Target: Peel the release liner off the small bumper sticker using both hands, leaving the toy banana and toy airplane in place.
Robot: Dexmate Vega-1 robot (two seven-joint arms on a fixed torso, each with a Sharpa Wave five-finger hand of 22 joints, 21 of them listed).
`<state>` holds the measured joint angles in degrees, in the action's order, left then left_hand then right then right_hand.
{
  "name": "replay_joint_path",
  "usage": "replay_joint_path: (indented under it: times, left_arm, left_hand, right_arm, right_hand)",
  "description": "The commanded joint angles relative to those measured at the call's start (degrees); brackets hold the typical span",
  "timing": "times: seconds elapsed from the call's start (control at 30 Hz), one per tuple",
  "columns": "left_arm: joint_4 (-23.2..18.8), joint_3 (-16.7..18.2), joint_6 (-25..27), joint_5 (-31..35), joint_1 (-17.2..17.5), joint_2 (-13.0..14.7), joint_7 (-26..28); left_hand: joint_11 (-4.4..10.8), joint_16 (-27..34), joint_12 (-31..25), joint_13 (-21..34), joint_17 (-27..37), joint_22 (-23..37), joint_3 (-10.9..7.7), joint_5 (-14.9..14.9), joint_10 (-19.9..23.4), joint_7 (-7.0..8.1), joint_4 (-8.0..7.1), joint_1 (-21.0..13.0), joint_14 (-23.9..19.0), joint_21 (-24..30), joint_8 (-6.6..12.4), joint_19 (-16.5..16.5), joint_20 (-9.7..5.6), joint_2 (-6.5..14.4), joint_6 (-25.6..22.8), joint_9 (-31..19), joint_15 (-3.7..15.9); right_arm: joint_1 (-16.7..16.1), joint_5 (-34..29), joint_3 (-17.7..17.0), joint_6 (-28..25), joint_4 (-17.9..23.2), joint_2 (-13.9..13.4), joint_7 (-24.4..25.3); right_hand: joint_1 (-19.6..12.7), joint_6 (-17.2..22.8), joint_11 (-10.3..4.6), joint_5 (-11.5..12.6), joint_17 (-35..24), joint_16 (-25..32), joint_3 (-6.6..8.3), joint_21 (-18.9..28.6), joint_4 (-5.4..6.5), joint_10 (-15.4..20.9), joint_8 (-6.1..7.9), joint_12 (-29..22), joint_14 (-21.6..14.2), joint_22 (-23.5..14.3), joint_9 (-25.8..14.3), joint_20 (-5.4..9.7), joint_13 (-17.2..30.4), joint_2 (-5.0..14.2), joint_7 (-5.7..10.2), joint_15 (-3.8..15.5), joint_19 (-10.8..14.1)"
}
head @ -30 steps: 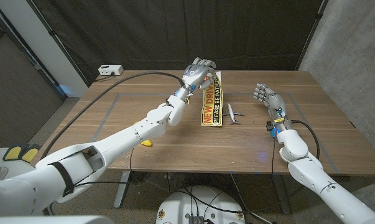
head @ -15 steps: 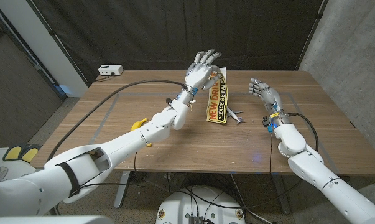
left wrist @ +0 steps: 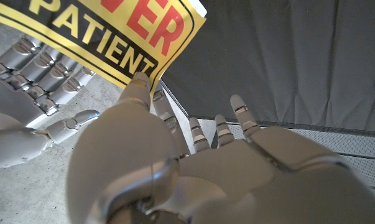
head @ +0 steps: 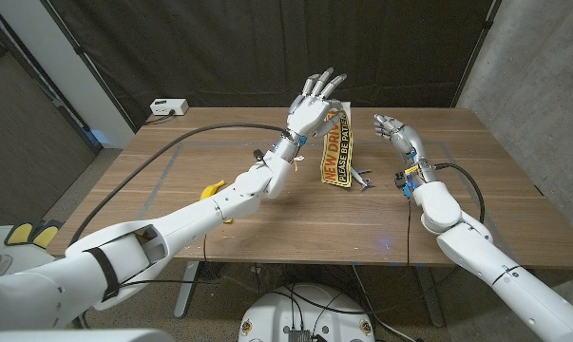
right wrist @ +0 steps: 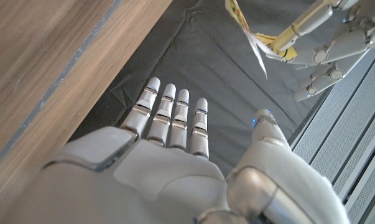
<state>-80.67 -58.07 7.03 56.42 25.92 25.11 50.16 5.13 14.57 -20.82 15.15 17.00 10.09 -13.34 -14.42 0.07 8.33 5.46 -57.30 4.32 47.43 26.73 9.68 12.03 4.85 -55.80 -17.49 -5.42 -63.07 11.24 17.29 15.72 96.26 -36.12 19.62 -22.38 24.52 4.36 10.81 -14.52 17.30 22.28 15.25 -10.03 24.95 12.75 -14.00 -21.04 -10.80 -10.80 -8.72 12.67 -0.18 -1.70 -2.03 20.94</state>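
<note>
Our wooden desk (head: 267, 223) stands before a dark curtain (head: 219, 47). The toy banana (head: 211, 190) lies toward its left edge, the toy airplane (head: 361, 178) near the middle. Our left hand (head: 312, 112) pinches the bumper sticker (head: 339, 156) aloft above the desk's middle, other fingers spread. Our right hand (head: 396, 132) hovers beside it, fingers apart and holding nothing.

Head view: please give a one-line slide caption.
Left hand holds the bumper sticker raised; right hand open beside it.
</note>
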Motion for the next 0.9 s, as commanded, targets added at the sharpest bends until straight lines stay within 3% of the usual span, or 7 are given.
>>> replay_joint_path:
  times: [0.03,0.3,0.67,0.73,0.8,0.9]
  left_arm:
    - [-3.2,-0.4,-0.5,3.3,-1.4,1.6,-8.6]
    - [-3.8,-0.3,-4.0,2.7,-3.0,1.8,-13.0]
    - [-4.0,-0.2,-7.8,3.7,-4.3,2.0,-13.9]
    - [-4.1,-0.1,-8.3,3.7,-4.3,2.1,-14.0]
    - [-4.5,0.0,-8.9,3.8,-4.1,2.5,-14.1]
    - [-4.9,0.2,-9.3,4.1,-3.8,2.9,-14.0]
  left_hand:
    - [0.13,-0.2,0.2,-0.1,-0.1,0.2,0.25,-0.4,-0.2,4.32,-0.13,0.4,0.7,-0.3,0.35,6.5,0.45,-0.1,-4.0,-0.3,-0.27]
    - [-0.27,-0.3,0.6,-0.4,-0.2,0.2,0.49,-0.8,-0.5,4.32,-0.27,0.5,0.9,-0.8,0.40,7.0,0.47,0.0,-3.7,-0.5,-0.79]
    - [-0.35,-0.3,0.7,-0.7,-0.2,0.2,0.70,-1.2,-0.3,4.33,-0.34,0.5,1.0,-1.2,0.41,7.2,0.47,0.0,-3.3,-0.7,-0.97]
    - [-0.39,-0.3,0.8,-0.7,-0.3,0.2,0.72,-1.3,-0.3,4.33,-0.35,0.4,0.9,-1.2,0.43,7.2,0.47,0.0,-3.2,-0.7,-1.01]
    - [-0.21,-0.2,0.8,-0.8,-0.3,0.2,0.77,-1.4,-0.3,4.34,-0.38,0.4,0.9,-1.3,0.46,7.2,0.47,0.1,-3.2,-0.8,-1.01]
    - [-0.21,-0.2,0.8,-0.9,-0.3,0.2,0.83,-1.5,0.0,4.34,-0.40,0.4,0.9,-1.4,0.50,7.2,0.47,0.1,-3.2,-0.8,-0.91]
  right_arm:
    - [0.7,-4.5,1.6,-2.9,7.1,-1.9,0.9]
    - [1.1,-10.6,2.7,-5.2,9.0,-1.1,4.7]
    - [2.0,-18.3,4.4,-11.0,11.0,1.1,10.1]
    - [2.2,-18.7,4.7,-11.4,10.8,1.6,10.6]
    - [2.7,-19.4,5.1,-11.7,10.3,2.3,11.6]
    - [3.1,-19.8,5.5,-11.7,9.8,2.9,12.2]
  right_hand:
    - [-0.6,0.6,-0.12,0.6,-0.3,0.0,-0.18,0.1,-0.07,0.6,0.37,-0.4,-0.3,-0.3,-0.2,-0.30,0.3,-0.60,0.30,0.34,0.8]
    - [-2.4,0.2,-0.76,1.2,-0.7,0.4,-0.43,0.5,0.02,-0.2,-0.03,-0.1,-0.9,-0.3,-0.3,0.38,0.6,-1.27,0.74,1.37,2.0]
    - [-5.3,0.9,-1.45,2.1,-1.5,1.7,-0.80,1.4,0.24,0.6,0.01,-0.5,-2.9,-0.5,-0.4,1.64,1.0,-1.94,1.26,3.16,4.3]
    - [-5.6,1.3,-1.39,2.2,-1.8,2.2,-0.98,1.7,0.44,1.1,0.09,-0.7,-3.8,-0.5,-0.4,2.01,1.1,-1.94,1.27,3.38,5.1]
    - [-6.2,2.8,-1.17,2.5,-2.6,3.7,-1.52,2.4,0.94,2.6,0.38,-1.3,-6.2,-0.7,-0.4,1.34,1.3,-1.87,1.16,4.46,6.8]
    - [-7.1,5.4,-1.02,2.9,-4.4,6.3,-2.34,3.5,1.46,5.0,0.81,-2.3,-9.9,-0.9,-0.4,1.52,1.6,-1.48,0.78,5.38,9.1]
